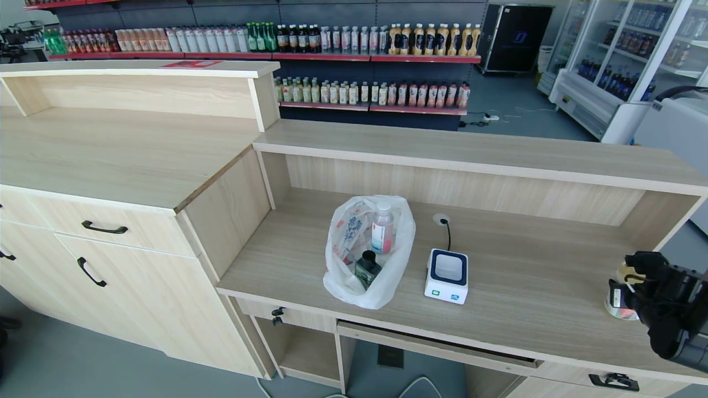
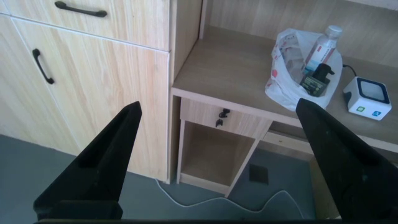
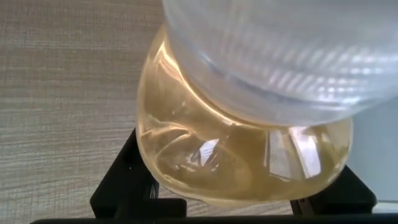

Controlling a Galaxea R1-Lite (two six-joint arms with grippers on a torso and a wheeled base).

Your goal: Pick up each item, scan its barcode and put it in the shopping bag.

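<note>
A white shopping bag stands open on the lower counter. Inside it are a clear bottle with a pink label and a small dark item. Just to the bag's right sits a white scanner with a blue-rimmed top. At the counter's far right my right gripper is shut on a clear bottle of amber liquid, whose body fills the space between the black fingers. My left gripper hangs open above counter height, facing the bag and scanner.
A taller wooden counter with drawers and black handles adjoins on the left. A raised ledge runs behind the lower counter. The scanner's cable goes into a hole behind it. Drink shelves and fridges stand in the background.
</note>
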